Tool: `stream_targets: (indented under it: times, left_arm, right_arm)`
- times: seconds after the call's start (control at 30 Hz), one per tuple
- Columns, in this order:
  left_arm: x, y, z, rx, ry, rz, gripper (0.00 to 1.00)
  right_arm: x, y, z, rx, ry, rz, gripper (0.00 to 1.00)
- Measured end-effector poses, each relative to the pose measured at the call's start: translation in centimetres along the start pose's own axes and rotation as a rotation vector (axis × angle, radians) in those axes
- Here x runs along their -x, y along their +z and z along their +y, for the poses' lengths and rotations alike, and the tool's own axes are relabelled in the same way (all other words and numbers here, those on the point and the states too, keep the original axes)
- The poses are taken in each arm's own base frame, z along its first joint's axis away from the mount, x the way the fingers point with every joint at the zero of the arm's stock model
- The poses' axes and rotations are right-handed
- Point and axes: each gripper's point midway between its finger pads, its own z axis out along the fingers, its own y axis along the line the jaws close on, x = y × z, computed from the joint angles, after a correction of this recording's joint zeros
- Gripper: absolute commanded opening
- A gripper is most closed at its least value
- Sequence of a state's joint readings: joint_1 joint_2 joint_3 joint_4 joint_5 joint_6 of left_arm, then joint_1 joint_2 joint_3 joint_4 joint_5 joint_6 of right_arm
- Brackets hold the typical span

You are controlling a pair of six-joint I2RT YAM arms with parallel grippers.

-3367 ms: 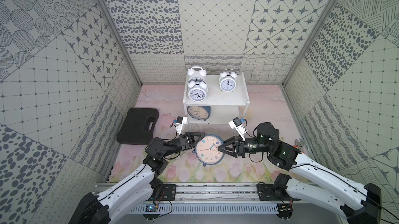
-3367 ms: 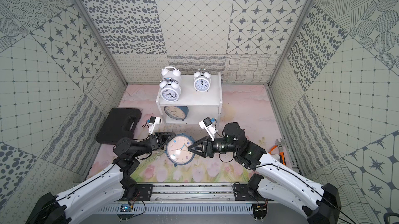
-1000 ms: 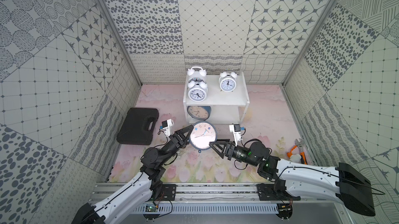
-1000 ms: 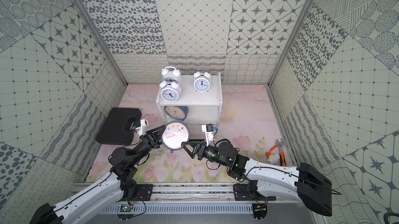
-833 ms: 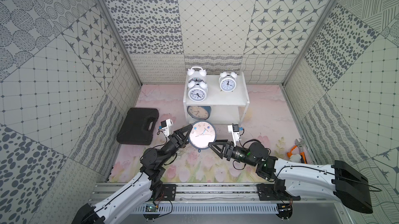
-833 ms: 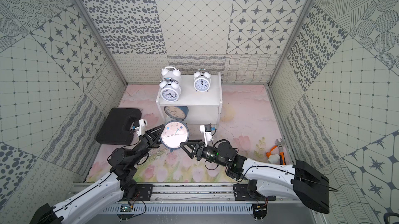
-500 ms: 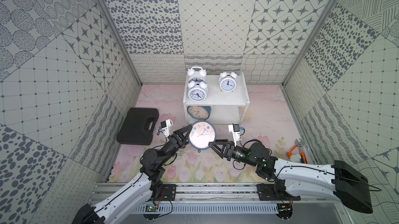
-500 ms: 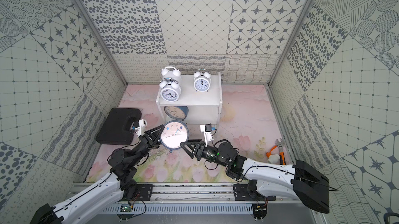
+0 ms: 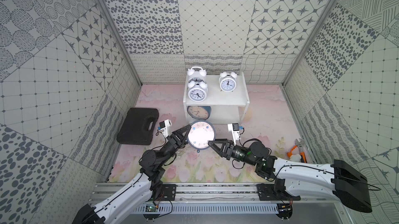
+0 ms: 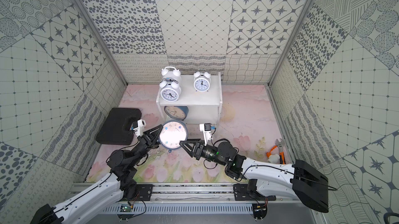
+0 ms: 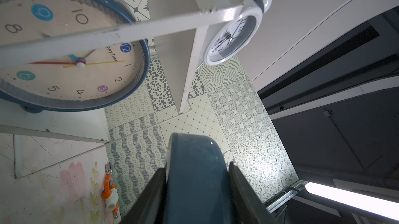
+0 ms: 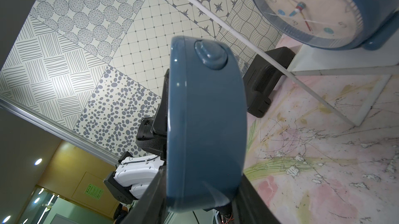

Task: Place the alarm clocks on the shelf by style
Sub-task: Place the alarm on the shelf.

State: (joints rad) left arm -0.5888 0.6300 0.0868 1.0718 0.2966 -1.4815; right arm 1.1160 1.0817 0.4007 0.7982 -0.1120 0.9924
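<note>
A blue-cased clock with a cream dial hangs tilted above the mat, just in front of the shelf. My left gripper is shut on its left rim. My right gripper straddles its lower right rim, with one finger against each face of the case. A second blue clock stands at the left of the lower tier. Three white twin-bell clocks stand on the top tier.
A flat black case lies on the mat to the left of the shelf. Orange-handled pliers and a wrench lie by the right wall. Patterned walls close in three sides, and the arms' rail runs along the front.
My left gripper's jaws have narrowed onto the held blue clock. Both arms carried the clock from the front toward the shelf earlier and have barely moved in the last second.
</note>
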Motion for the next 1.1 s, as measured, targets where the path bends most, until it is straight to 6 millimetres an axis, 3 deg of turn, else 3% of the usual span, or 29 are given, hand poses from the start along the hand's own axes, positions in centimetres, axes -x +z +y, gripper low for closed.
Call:
stream_targets:
  times: [0.07,0.23,0.3,0.5,0.8,1.1]
  left_arm:
    - [0.0,-0.1,0.0,-0.001,0.001,0.0,0.28]
    - [0.1,-0.4,0.0,-0.001,0.007,-0.013,0.59]
    - [0.0,-0.6,0.7,0.022,0.009,-0.012,0.63]
    - [-0.1,-1.2,2.3,0.102,0.017,-0.014,0.75]
    - [0.4,-1.3,2.7,0.218,0.063,-0.026,0.83]
    - [2.3,-2.1,2.6,0.486,0.181,-0.066,0.81]
  right_arm:
    - [0.0,0.0,0.1,0.002,0.0,0.003,0.32]
    - [-0.1,0.2,0.2,-0.012,-0.012,0.022,0.25]
    - [0.1,0.1,0.4,-0.021,-0.036,0.025,0.19]
    - [0.4,-1.1,0.5,-0.072,-0.097,0.039,0.16]
    - [1.3,-3.3,0.5,-0.203,-0.203,0.081,0.11]
    - [4.9,-7.7,-0.5,-0.47,-0.466,0.053,0.12]
